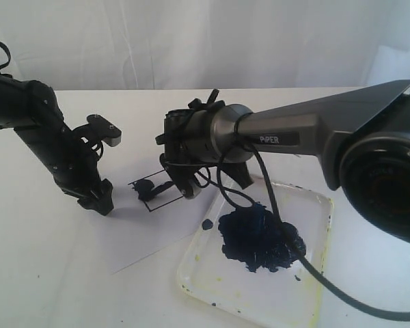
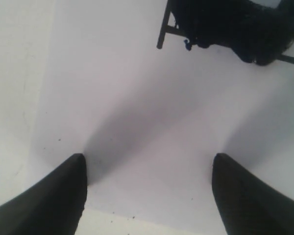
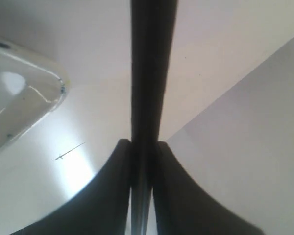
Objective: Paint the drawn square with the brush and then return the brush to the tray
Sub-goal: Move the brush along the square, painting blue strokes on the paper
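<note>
One glossy blue-black blob (image 1: pixel 258 240) in clear rounded-square tray (image 1: pixel 222 285)

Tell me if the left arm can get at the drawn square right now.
Probably not cleanly: the left gripper hangs open close beside the drawn square, but the right gripper, shut on the brush, sits right over it.

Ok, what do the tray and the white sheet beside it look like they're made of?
The tray looks like clear, glossy plastic: the table shows through its floor and its rim glints. The sheet looks like thin matte paper, probably: flat, no shine, with a crisp straight edge.
</note>
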`<state>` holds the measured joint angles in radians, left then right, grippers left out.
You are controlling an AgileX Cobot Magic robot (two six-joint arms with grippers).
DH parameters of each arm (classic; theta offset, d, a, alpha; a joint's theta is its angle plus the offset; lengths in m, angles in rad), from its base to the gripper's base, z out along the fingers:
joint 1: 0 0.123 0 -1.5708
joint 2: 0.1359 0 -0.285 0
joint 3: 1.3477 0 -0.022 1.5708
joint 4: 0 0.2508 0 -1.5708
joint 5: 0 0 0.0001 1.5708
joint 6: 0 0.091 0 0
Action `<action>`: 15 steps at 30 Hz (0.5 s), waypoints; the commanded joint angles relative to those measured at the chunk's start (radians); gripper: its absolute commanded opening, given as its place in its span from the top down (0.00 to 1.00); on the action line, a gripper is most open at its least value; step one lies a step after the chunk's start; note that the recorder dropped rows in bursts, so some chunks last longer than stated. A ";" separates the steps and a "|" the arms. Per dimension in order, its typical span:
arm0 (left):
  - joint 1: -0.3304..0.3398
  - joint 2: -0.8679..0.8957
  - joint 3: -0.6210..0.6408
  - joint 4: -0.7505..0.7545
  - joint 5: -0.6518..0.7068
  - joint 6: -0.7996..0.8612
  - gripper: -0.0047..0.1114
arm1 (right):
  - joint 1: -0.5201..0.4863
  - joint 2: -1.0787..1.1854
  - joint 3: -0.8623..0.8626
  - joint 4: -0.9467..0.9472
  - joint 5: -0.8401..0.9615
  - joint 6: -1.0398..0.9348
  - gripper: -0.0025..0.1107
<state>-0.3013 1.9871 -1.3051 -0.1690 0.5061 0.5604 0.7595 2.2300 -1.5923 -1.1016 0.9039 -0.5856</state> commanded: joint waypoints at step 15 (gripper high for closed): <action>-0.002 0.010 0.014 0.001 -0.006 -0.004 0.32 | -0.001 -0.014 -0.001 0.032 0.044 -0.163 0.98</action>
<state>-0.3013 1.9871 -1.3051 -0.1674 0.5046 0.5604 0.7595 2.2300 -1.5923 -1.0733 0.9351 -0.7248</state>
